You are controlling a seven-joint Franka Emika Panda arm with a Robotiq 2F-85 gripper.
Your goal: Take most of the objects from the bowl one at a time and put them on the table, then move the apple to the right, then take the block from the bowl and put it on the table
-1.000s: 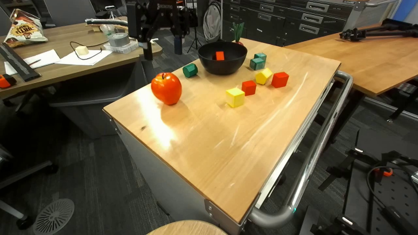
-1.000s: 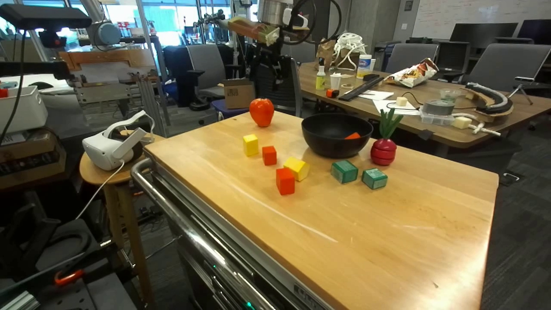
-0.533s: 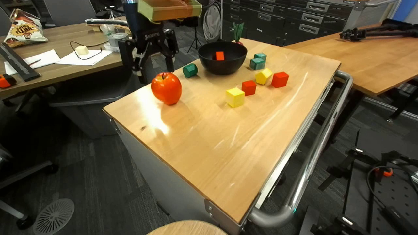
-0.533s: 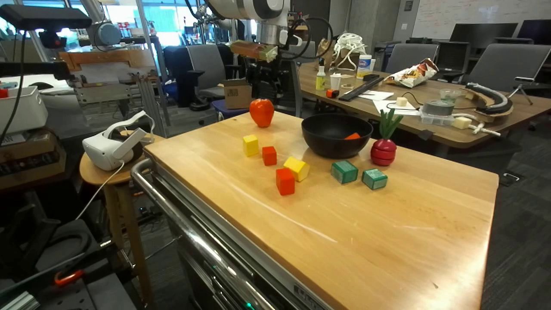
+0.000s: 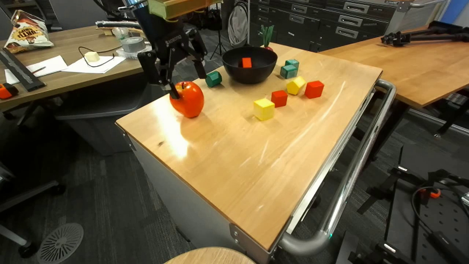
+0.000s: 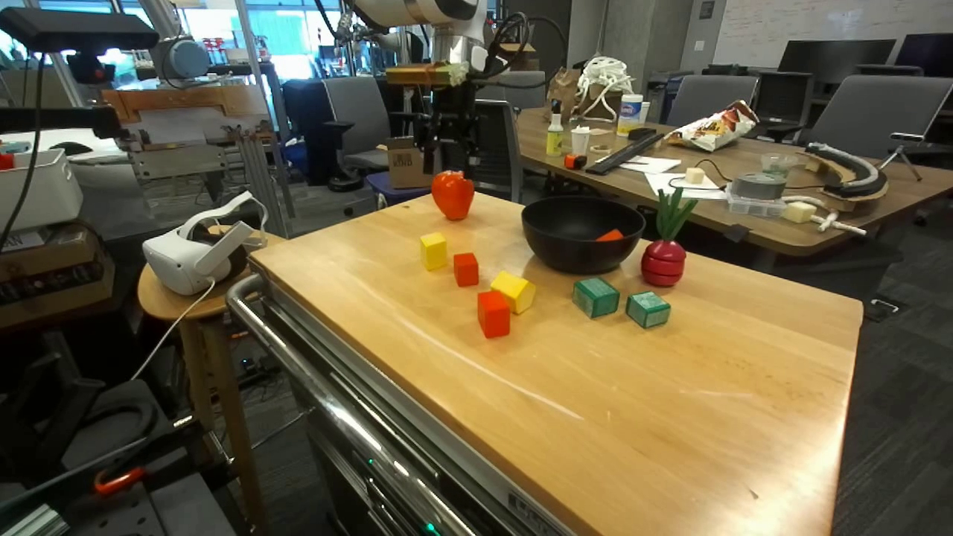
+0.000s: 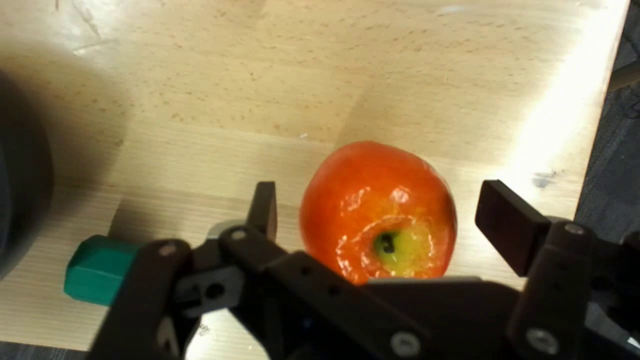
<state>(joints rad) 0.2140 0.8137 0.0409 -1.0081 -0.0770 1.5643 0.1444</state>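
Note:
The shiny red-orange apple stands on the table near a corner. My gripper is open just over it; in the wrist view the apple shows between the fingers, with a gap on either side. One fingertip overlaps the apple's top in an exterior view; contact cannot be told. A red block rests inside the black bowl. Out on the table are two yellow blocks, two red blocks and green ones, of which one green block lies between apple and bowl.
A toy beet with green leaves stands beside the bowl. The metal rail runs along one table edge. Behind the apple, the table drops off toward a cluttered desk. A stool with a white headset is close to one corner.
The gripper has come down from higher up and moved over to the apple, its fingers staying apart. Apple, bowl and blocks keep their places.

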